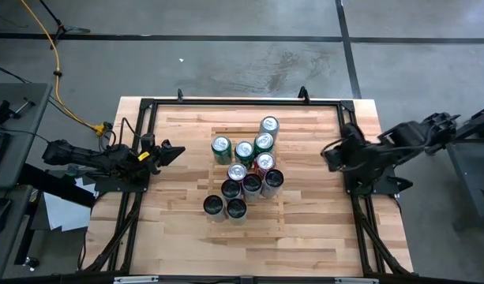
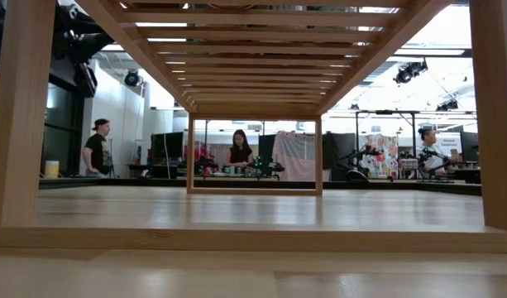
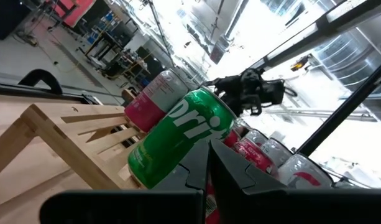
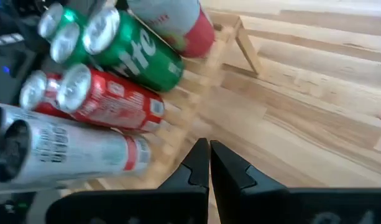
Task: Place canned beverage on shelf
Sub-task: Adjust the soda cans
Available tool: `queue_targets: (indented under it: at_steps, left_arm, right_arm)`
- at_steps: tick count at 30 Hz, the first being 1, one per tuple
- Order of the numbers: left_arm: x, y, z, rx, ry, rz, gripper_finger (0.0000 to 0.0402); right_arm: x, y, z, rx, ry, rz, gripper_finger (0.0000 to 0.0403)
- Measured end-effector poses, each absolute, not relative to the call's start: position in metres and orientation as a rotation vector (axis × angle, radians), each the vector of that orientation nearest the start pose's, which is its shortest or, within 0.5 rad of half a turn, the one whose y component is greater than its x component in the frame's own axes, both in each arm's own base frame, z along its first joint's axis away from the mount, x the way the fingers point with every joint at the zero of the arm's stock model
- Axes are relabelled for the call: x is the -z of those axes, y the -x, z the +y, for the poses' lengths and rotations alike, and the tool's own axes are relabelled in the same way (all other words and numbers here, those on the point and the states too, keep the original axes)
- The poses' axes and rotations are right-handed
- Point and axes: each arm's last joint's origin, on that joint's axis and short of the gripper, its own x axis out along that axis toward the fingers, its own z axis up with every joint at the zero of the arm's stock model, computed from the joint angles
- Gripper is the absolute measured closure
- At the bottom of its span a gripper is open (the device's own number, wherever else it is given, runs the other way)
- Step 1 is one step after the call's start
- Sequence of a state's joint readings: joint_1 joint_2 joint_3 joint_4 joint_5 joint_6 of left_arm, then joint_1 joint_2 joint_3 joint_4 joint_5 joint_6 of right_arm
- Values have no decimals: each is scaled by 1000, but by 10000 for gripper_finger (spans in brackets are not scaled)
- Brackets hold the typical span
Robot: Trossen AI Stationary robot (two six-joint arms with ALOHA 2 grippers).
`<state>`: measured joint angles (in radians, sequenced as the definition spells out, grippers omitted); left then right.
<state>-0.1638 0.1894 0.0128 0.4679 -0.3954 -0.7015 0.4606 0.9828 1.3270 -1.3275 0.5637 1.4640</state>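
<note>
Several cans stand upright in a cluster on the slatted wooden shelf [image 1: 226, 134] at the table's middle: green ones [image 1: 244, 151] at the far side, red ones [image 1: 264, 162] in the middle, dark ones [image 1: 231, 189] nearer. The left wrist view shows a green can [image 3: 184, 134] and the shelf's frame [image 3: 66, 134]. My left gripper [image 1: 172, 151] is shut at the table's left, pointing toward the cans and apart from them. My right gripper [image 1: 330, 155] is shut at the right, tipped down over bare wood [image 4: 206, 149], also clear of the cans [image 4: 109, 99].
A black frame [image 1: 242, 101] runs along the table's far edge and sides. Bare tabletop [image 1: 305, 229] lies between each arm and the shelf, and along the near side. The low view looks under the shelf's slats [image 2: 253, 50] into a room with people far behind.
</note>
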Motion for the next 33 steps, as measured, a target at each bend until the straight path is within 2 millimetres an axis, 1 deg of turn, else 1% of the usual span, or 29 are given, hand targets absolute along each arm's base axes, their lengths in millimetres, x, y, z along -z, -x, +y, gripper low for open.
queue_targets:
  at_steps: [3,5,6,9,11,13,16,17,19,21,24,29,33]
  left_arm:
    - [-196,-103,-6,-129,742,-348,394]
    - [-196,-103,-6,-130,734,-347,394]
    - [-196,-103,-6,-130,734,-347,394]
    - [-196,-103,-6,-131,734,-348,394]
    - [-196,-103,-6,-131,734,-348,394]
    - [-196,-103,-6,-131,734,-348,394]
    - [-196,-103,-6,-135,735,-349,394]
    - [-196,-103,-6,-136,735,-350,394]
    - [-196,-103,-6,-140,736,-350,394]
    - [-196,-103,-5,-138,747,-352,394]
    - [-196,-103,-5,-137,754,-353,394]
    - [-196,-103,-5,-139,754,-354,394]
    - [-196,-103,-5,-139,754,-353,394]
  right_arm:
    - [-386,-127,46,650,-899,570,403]
    - [-373,-133,50,632,-906,568,403]
    - [-363,-136,53,616,-921,571,403]
    - [-323,-148,61,518,-1011,563,403]
    - [-301,-154,64,420,-1104,489,403]
    - [-285,-158,64,343,-1185,365,403]
    - [-279,-163,62,239,-1244,123,403]
    - [-277,-165,61,221,-1250,71,403]
    - [-271,-171,60,219,-1255,23,403]
    - [-265,-177,60,242,-1245,30,403]
    - [-263,-189,60,268,-1228,54,403]
    - [-267,-208,61,270,-1193,96,403]
    - [-268,-218,60,283,-1177,107,403]
